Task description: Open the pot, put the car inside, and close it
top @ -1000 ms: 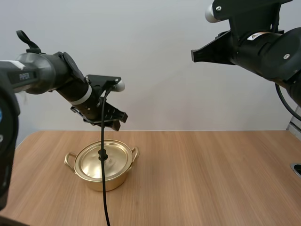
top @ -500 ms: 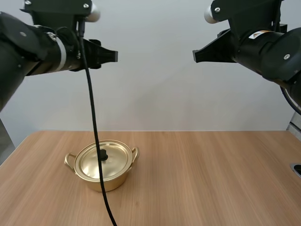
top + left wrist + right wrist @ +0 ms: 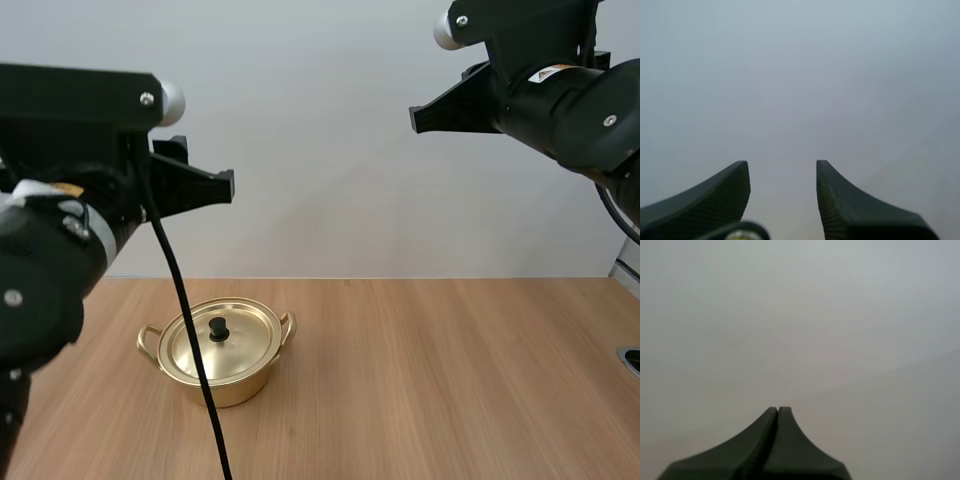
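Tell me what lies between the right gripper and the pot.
Nothing. In the high view the right gripper hangs high over the table on its right side, and the stretch down to the pot is open air over bare wood.

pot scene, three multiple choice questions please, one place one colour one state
1. Where is the pot? A in a hand; B on the table, left of its middle; C at the table's right edge.
2. The pot's colour? A gold; B red; C blue.
3. The left hand is: A shut on the lid; B shut on a car; C open, empty.
Key: 1B, it stands on the wood in the high view; 2A, shiny gold all over; 3C, its fingers stand apart on nothing.
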